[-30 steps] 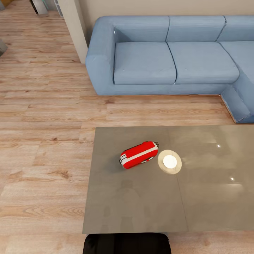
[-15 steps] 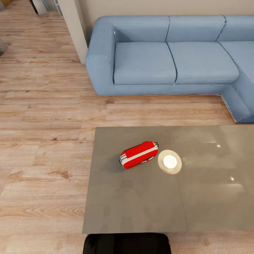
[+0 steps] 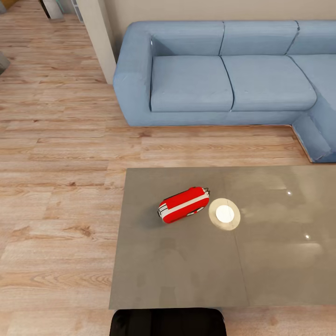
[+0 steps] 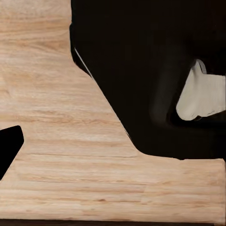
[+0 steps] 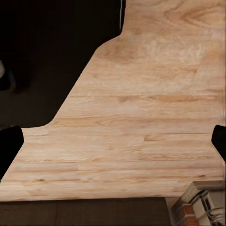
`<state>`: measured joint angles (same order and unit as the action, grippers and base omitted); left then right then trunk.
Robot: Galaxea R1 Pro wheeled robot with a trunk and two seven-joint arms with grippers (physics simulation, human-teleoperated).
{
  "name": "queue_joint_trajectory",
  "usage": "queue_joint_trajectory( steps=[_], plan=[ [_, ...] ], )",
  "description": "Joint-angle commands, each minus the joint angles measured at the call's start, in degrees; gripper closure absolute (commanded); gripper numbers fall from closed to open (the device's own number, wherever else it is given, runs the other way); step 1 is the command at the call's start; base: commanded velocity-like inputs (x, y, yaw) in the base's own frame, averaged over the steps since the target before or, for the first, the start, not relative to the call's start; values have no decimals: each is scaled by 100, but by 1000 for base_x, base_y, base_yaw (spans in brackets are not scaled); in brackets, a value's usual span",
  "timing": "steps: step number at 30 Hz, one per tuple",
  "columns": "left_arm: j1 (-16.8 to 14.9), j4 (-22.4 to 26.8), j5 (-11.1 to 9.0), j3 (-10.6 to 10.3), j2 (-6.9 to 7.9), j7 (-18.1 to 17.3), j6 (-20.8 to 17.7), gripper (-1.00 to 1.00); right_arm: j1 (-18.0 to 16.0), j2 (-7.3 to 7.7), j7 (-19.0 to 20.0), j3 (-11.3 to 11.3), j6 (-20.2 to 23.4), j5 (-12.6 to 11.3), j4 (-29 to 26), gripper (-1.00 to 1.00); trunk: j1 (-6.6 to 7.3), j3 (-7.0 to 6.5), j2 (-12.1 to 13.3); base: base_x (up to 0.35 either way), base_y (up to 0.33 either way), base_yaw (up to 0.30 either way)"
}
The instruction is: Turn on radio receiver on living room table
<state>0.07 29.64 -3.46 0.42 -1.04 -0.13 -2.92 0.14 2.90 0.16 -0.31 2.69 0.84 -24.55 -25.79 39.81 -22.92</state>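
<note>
The radio receiver (image 3: 183,205), a small red box with a white band, lies on its side on the left half of the glossy grey-brown table (image 3: 186,266). In the right wrist view my right gripper (image 5: 113,150) hangs open over the wood floor, its black fingertips (image 5: 8,146) at the picture's two edges. My left gripper (image 4: 113,150) also hangs over the floor beside my dark body. One of its fingertips (image 4: 9,146) shows at the edge, as wide out as the right's. Both grippers are far from the radio.
A round white-glowing disc (image 3: 224,214) sits just right of the radio. The blue sectional sofa (image 3: 224,79) stands beyond the table across a strip of plank floor (image 3: 60,154). A beige wall corner (image 3: 98,37) is at the back left. My black base (image 3: 168,322) meets the table's near edge.
</note>
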Motion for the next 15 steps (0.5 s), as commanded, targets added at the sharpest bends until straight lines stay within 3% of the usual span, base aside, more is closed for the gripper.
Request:
queue_joint_trajectory(
  steps=[1, 4, 6, 10, 13, 15],
  plan=[
    [1, 483, 6, -1, 3, -5, -276, -100, 2, 58, -1, -3, 317, -2, -432, -100, 0, 0, 0, 0, 0, 0],
    [1, 1402, 10, -5, 7, -38, -808, -100, 1, 171, -8, -9, 938, -1, -1278, -100, 0, 0, 0, 0, 0, 0],
    [3, 2363, 15, -5, 14, -154, -1345, -100, -5, 301, -62, -19, 1609, -4, -2240, -100, 0, 0, 0, 0, 0, 0],
    [-5, 3040, 15, -4, 21, -269, -1685, -100, -72, 408, -220, -27, 2095, -3, -2953, -100, 0, 0, 0, 0, 0, 0],
    [-81, 3311, 0, -5, 22, -324, -1942, -100, -322, 444, -452, -30, 2324, 3, -3287, -100, 0, 0, 0, 0, 0, 0],
    [-301, 3389, -5, -1, 14, -340, -2141, -100, -614, 451, -624, -30, 2388, 15, -3366, -100, 0, 0, 0, 0, 0, 0]
  ],
)
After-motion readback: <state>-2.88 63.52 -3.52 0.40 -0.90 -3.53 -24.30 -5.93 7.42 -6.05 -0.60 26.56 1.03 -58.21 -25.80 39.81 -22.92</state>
